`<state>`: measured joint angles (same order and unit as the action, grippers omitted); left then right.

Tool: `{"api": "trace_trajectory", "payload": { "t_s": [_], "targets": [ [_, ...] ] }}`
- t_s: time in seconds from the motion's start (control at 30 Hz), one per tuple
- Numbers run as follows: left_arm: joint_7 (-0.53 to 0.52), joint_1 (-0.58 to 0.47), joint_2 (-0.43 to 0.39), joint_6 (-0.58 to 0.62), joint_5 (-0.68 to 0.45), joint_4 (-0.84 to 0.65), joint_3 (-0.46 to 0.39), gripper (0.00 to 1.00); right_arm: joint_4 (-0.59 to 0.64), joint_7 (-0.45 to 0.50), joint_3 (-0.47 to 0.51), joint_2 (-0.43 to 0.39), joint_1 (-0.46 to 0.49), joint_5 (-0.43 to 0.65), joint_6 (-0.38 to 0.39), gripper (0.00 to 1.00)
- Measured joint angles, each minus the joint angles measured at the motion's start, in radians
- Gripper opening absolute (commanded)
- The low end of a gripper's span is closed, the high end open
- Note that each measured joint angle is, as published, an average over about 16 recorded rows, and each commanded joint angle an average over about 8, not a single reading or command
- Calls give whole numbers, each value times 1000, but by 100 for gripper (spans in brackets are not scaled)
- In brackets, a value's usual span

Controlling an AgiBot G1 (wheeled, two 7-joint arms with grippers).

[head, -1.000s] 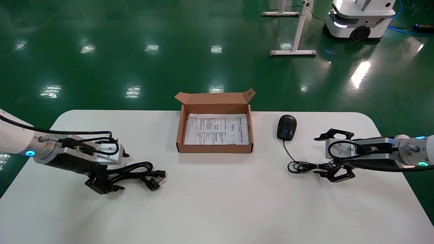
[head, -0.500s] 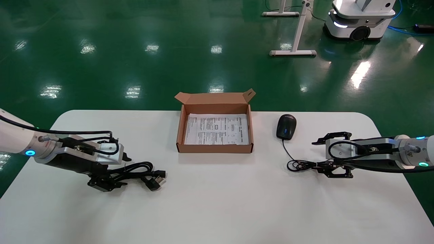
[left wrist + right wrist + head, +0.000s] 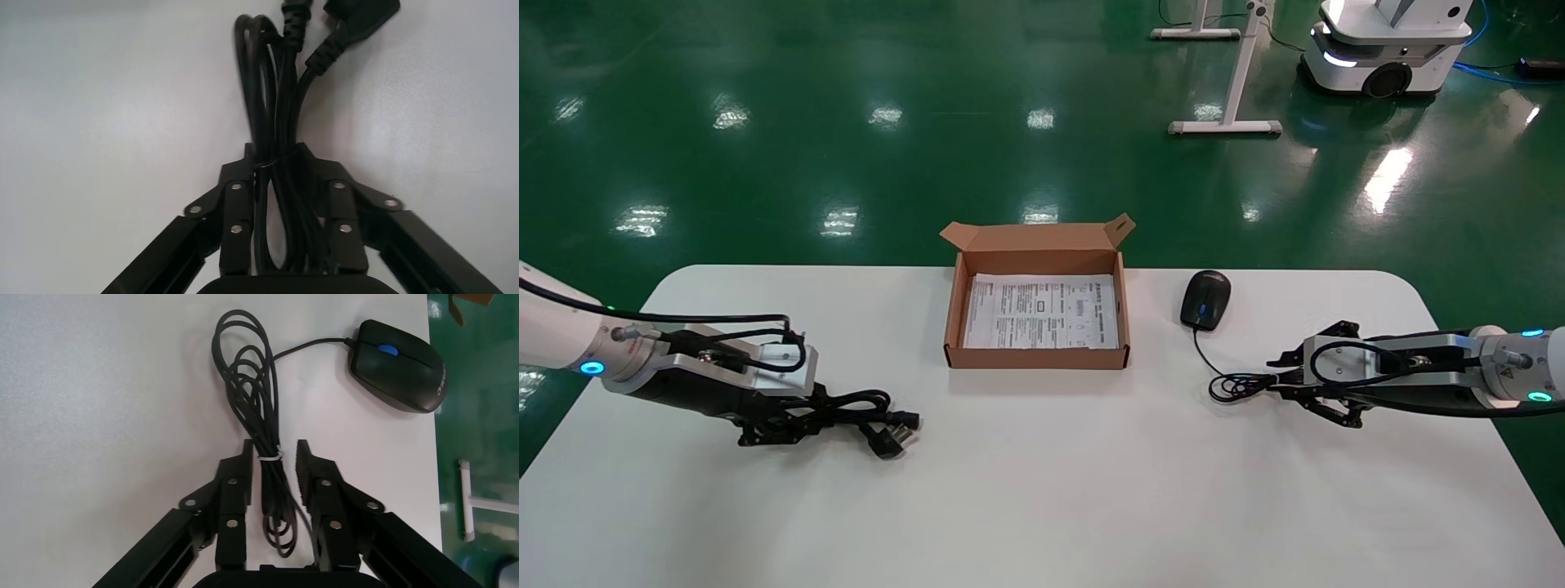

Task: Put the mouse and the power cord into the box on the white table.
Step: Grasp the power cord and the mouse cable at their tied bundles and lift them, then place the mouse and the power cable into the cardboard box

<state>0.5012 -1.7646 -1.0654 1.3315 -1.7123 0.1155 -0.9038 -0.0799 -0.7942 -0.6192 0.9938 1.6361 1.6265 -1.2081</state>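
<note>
Centrally, one box (image 3: 1037, 314) sat open toward the far edge of the table (image 3: 1042, 490), its flap standing up at the back and one printed sheet (image 3: 1040, 322) lying flat on its bottom; nothing else was in it.

One mouse (image 3: 1205, 300) lay on the table just to the right of the box, apart from it, blue wheel up. Its thin cable (image 3: 1204, 359) ran toward the near side into a small tied bundle (image 3: 260, 410). The right gripper (image 3: 1316, 392) lay low over the table at that bundle, with the bundle's tied end between its two fingers (image 3: 235, 484). In the right wrist view the jaws stood narrow, one on each side of the cable with a slight gap on either side, so they were close around it but not clearly pressing it.

One power cord (image 3: 866, 408) lay on the left part of the table, well apart from the box, its plug (image 3: 891, 441) pointing toward the table's middle. The left gripper (image 3: 772, 425) was at the cord's looped end. In the left wrist view its two fingers (image 3: 235, 208) were closing on either side of the bundled loops (image 3: 275, 141), not yet clearly gripping the cord, which rested on the table.
</note>
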Motion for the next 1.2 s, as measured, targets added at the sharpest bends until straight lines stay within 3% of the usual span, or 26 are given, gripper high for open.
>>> {"api": "trace_trajectory", "payload": {
  "t_s": [0.3,0.63,0.9,1.2],
  "targets": [
    [-20,-43,35,56,21,14,14,0,-26,-7,12,-15,29,-16,-11,0],
    [-90,-172,96,86,91,105,71,0,-123,22,53,-18,149,-72,-30,0],
    [-117,-267,77,-13,151,183,128,0,-200,47,78,54,211,-110,-8,0],
    [-71,-338,26,-104,176,153,158,0,-216,25,77,179,181,-120,45,0]
  ]
}}
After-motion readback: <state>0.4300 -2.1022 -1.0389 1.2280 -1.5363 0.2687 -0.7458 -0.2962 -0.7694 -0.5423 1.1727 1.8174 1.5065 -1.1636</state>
